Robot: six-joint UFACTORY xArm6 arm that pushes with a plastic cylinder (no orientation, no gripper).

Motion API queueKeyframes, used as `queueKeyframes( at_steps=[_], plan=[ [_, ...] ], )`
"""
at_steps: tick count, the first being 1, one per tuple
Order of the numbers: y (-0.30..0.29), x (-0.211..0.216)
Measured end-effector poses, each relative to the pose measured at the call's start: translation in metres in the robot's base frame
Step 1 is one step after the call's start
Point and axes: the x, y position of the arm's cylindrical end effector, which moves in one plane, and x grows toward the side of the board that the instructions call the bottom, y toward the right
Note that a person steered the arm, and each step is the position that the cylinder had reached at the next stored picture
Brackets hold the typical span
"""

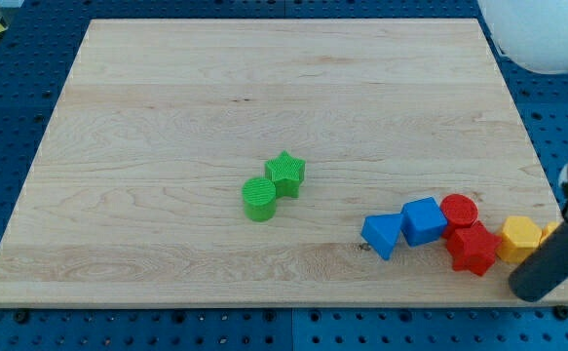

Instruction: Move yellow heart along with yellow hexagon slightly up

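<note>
My tip [523, 290] sits just below the yellow hexagon block [519, 238] on the wooden worktop [264, 97], ready to push up; no fingers show.

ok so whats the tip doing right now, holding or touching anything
My tip: no gripper, holds nothing; it sits at the view's bottom right, just below the yellow hexagon. Contact cannot be told. The rod hides most of the other yellow block.
</note>
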Motion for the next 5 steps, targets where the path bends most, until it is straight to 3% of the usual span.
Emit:
queueKeyframes(
  at_steps=[1,5],
  plan=[
    [0.0490,-0.0003],
    [0.0494,-0.0036]
  ],
)
